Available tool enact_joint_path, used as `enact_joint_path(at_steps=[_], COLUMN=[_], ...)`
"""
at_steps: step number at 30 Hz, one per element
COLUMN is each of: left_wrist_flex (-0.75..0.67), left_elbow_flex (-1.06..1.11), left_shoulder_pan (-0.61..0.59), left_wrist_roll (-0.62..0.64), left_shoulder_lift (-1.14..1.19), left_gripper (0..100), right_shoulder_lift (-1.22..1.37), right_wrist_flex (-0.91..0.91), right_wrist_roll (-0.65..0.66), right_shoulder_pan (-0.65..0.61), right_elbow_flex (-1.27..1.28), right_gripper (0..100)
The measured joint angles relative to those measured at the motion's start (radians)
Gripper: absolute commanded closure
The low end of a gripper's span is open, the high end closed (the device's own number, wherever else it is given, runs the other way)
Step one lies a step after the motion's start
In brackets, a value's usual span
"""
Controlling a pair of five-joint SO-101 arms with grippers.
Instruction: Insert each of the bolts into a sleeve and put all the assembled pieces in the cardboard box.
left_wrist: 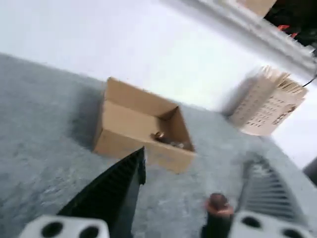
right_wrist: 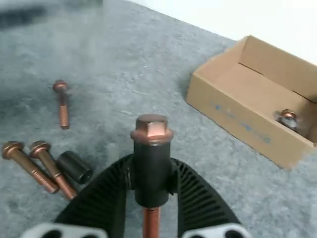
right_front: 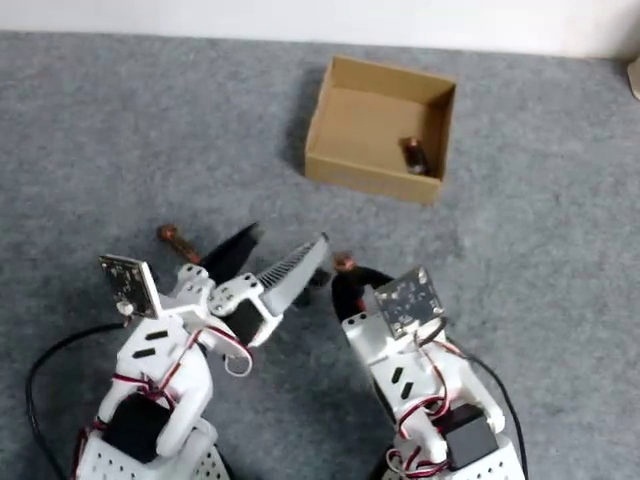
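Closest in, the right tool [right_wrist: 151, 171] is clamped on a black sleeve [right_wrist: 151, 173] with a copper bolt [right_wrist: 151, 128] pushed through it. It holds this upright above the grey table [right_front: 520, 260], short of the cardboard box [right_front: 372, 178] and well apart from it. One assembled piece [right_front: 415, 155] lies inside the box at its right-hand end. The left tool [right_front: 285, 245] sits just beside the right one, also short of the box, its fingers spread apart around nothing. Farther from the box lie a single bolt [right_wrist: 62, 104], a pair of bolts [right_wrist: 32, 169] and a spare sleeve [right_wrist: 74, 166] touching that pair.
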Motion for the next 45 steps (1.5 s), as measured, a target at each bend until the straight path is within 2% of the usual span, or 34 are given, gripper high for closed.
enact_joint_path(at_steps=[2, 3, 7, 9, 14, 18, 23, 26, 31, 36, 41, 43, 45], left_wrist_flex=[0.002, 0.003, 0.06, 0.091, 0.092, 0.037, -0.117, -0.157, -0.17, -0.176, -0.176, -0.176, -0.176], left_elbow_flex=[0.006, 0.006, 0.009, 0.009, 0.009, -0.028, -0.155, -0.267, -0.431, -0.476, -0.48, -0.48, -0.48], left_shoulder_pan=[-0.032, -0.044, -0.107, -0.12, -0.155, -0.186, -0.252, -0.278, -0.327, -0.327, -0.327, -0.327, -0.327], left_wrist_roll=[-0.043, -0.097, -0.44, -0.557, -0.615, -0.618, -0.62, -0.608, -0.555, -0.551, -0.551, -0.551, -0.551], left_shoulder_lift=[0.0, 0.0, 0.0, 0.0, 0.072, 0.288, 0.709, 0.993, 1.359, 1.439, 1.444, 1.445, 1.445], left_gripper=[98, 100, 99, 99, 99, 99, 99, 99, 99, 99, 99, 99, 99], right_shoulder_lift=[0.0, 0.0, 0.0, 0.0, 0.124, 0.446, 1.017, 1.381, 1.978, 2.512, 2.906, 3.007, 3.046], right_wrist_flex=[0.0, 0.0, 0.0, 0.0, -0.083, -0.186, -0.213, -0.195, 0.012, 0.278, 0.466, 0.511, 0.546], right_wrist_roll=[0.0, 0.0, 0.0, 0.0, 0.0, 0.0, 0.0, 0.0, 0.0, 0.0, 0.0, 0.0, 0.0], right_shoulder_pan=[0.008, 0.011, 0.028, 0.061, 0.13, 0.167, 0.242, 0.304, 0.39, 0.402, 0.4, 0.4, 0.399], right_elbow_flex=[0.0, 0.0, 0.0, 0.0, -0.017, -0.181, -0.617, -0.951, -1.587, -2.239, -2.834, -3.0, -3.061], right_gripper=[99.5, 99.5, 99.5, 99.5, 99.4, 99.4, 99.4, 99.4, 99.4, 99.2, 99.2, 99.1, 99.1])
